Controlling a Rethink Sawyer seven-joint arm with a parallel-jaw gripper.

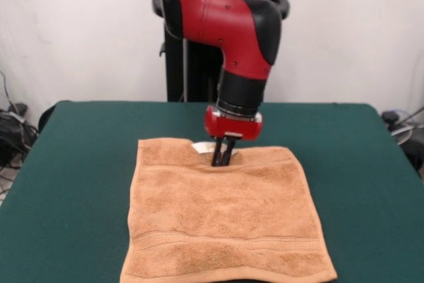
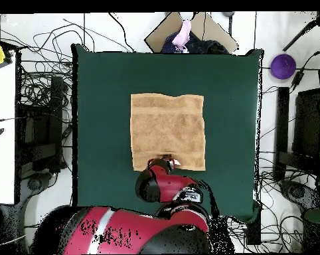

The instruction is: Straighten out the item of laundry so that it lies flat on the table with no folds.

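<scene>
The peach-orange towel [image 1: 225, 220] lies spread on the dark green table [image 1: 73, 164], roughly square, with a border band near its front edge. A small white tag [image 1: 201, 146] shows at its far edge. My gripper [image 1: 222, 161] points straight down at the middle of that far edge, fingers close together and tips touching the towel just in from its edge, which dips in there. In the overhead view the towel [image 2: 168, 129] lies in the table's middle and my arm hides the gripper at the towel's lower edge.
The table [image 2: 103, 80] has wide bare green felt on all sides of the towel. Cables and equipment lie on the floor around the table. A purple round thing [image 2: 283, 66] sits off the table's right.
</scene>
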